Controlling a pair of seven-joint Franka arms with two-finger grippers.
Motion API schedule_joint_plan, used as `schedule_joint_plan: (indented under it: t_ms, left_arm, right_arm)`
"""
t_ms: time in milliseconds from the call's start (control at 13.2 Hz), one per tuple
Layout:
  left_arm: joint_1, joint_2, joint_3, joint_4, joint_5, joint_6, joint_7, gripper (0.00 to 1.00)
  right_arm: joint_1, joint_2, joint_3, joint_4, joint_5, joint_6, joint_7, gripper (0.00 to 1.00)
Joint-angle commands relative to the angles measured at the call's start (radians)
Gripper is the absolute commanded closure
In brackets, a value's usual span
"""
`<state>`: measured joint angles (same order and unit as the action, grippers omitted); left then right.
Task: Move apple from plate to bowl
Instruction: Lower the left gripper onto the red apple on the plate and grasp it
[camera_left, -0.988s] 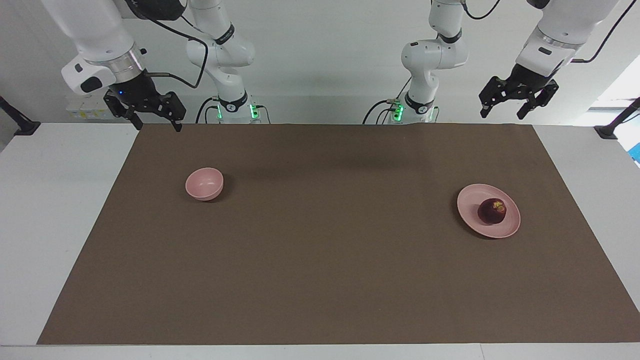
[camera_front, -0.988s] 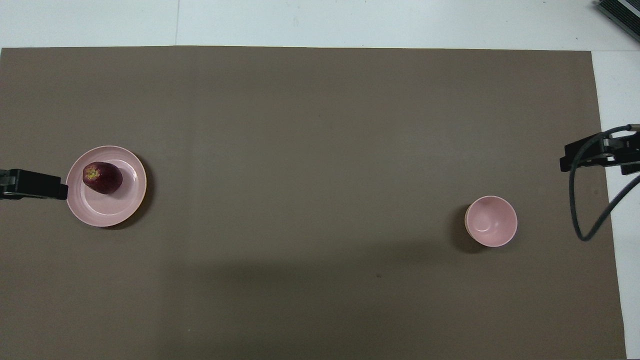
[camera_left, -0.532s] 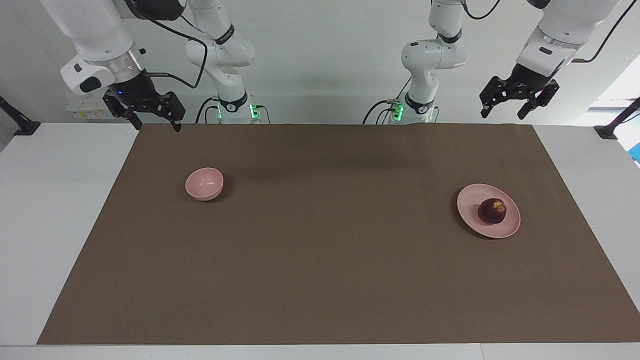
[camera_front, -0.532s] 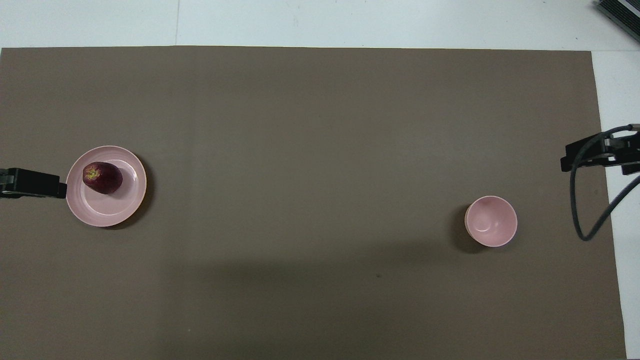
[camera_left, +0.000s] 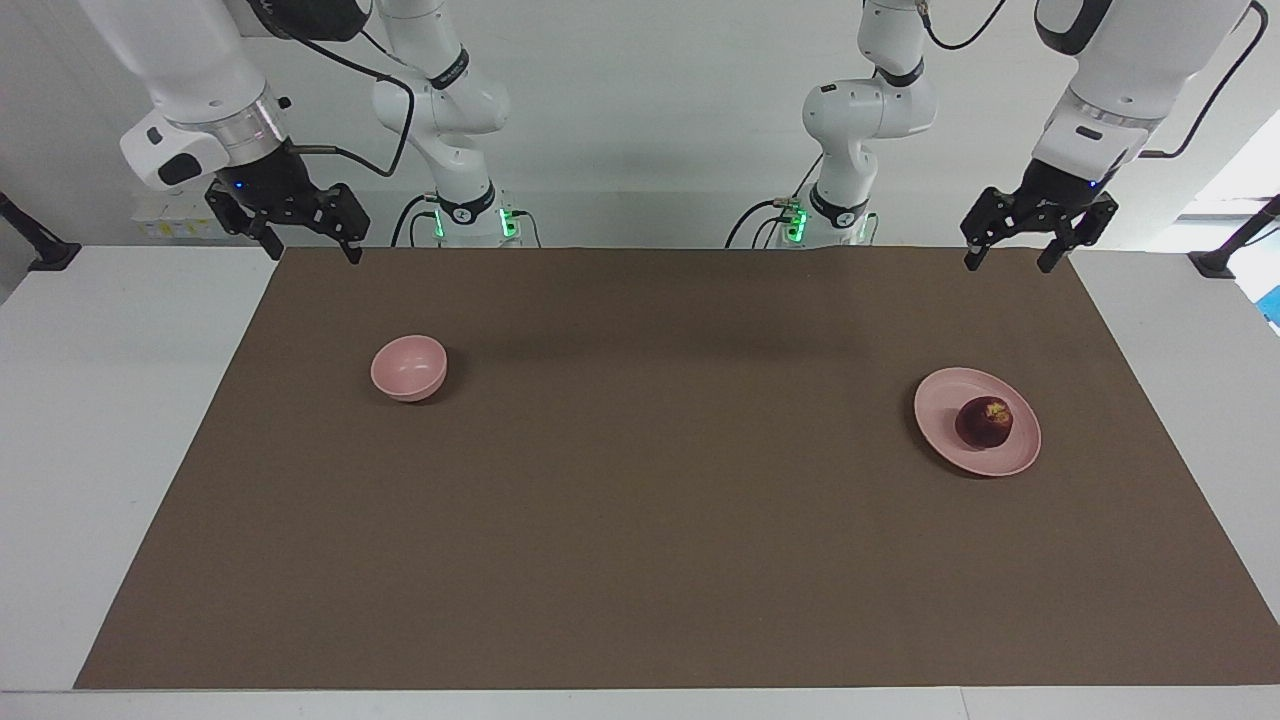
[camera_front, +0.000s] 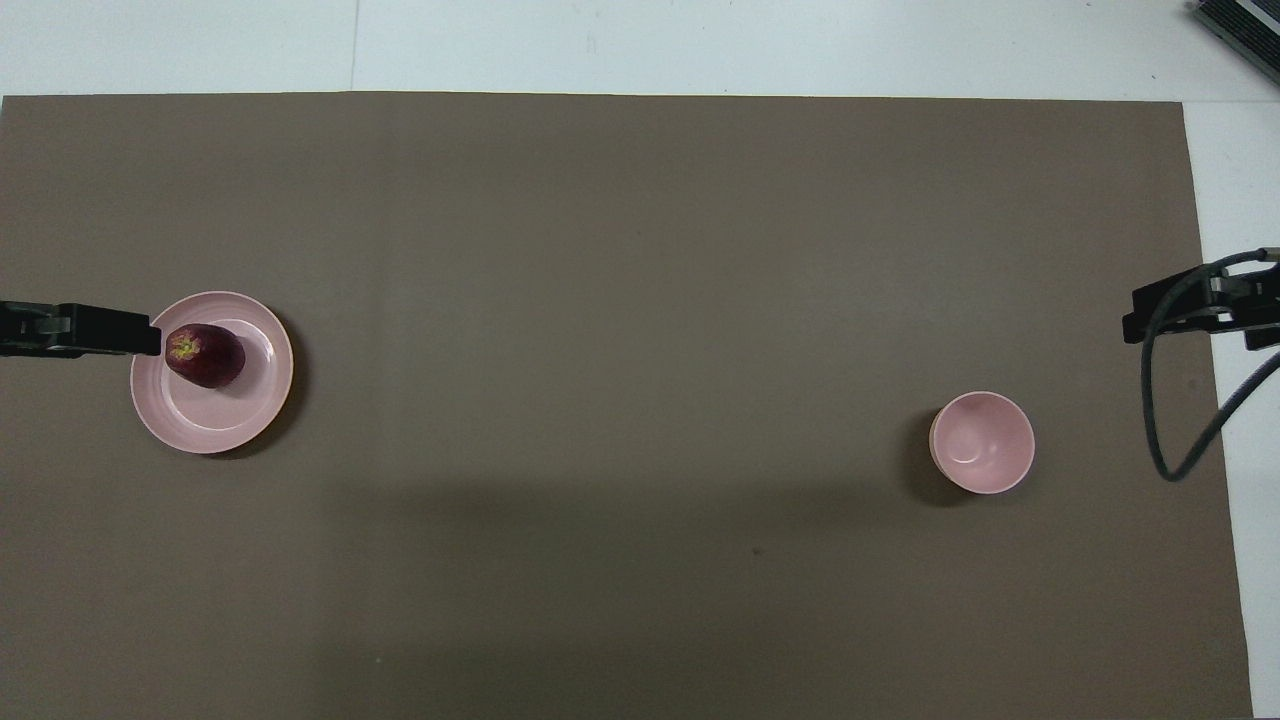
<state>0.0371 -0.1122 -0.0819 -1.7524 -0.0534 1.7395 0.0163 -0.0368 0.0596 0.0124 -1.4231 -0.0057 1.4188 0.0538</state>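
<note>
The dark red apple (camera_left: 985, 421) (camera_front: 205, 356) lies on the pale pink plate (camera_left: 940, 400) (camera_front: 215, 425) toward the left arm's end of the table. The small pink bowl (camera_left: 409, 367) (camera_front: 982, 442) stands empty toward the right arm's end. My left gripper (camera_left: 1008, 262) hangs open in the air over the mat's robot-side edge, well clear of the apple. In the overhead view the left gripper (camera_front: 140, 340) overlaps the plate's rim. My right gripper (camera_left: 312, 250) (camera_front: 1180, 315) waits open, raised over the mat's corner beside the bowl's end.
A brown mat (camera_left: 640, 520) covers most of the white table (camera_left: 110, 420). A black cable (camera_front: 1160, 420) loops down from the right arm near the bowl. The two arm bases (camera_left: 830, 215) stand at the table's robot-side edge.
The left gripper has come down and shifted toward the plate; from overhead its tip now covers the plate's rim. The right gripper, apple, plate and bowl have stayed put.
</note>
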Motion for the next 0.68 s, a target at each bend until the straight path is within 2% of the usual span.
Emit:
schedule_joint_plan:
  t_ms: [0, 532, 608]
  left_arm:
    - [0.024, 0.005, 0.001, -0.093, -0.013, 0.147, 0.01, 0.0]
    - [0.138, 0.193, 0.001, -0.124, -0.013, 0.357, 0.031, 0.0]
    - [0.145, 0.221, 0.001, -0.156, -0.013, 0.395, 0.045, 0.0]
  right_arm:
    - [-0.002, -0.004, 0.0, -0.01, 0.016, 0.009, -0.023, 0.0]
    - [0.001, -0.069, 0.009, -0.135, 0.02, 0.121, -0.022, 0.0]
    - [0.003, -0.072, 0.009, -0.148, 0.021, 0.127, -0.025, 0.0]
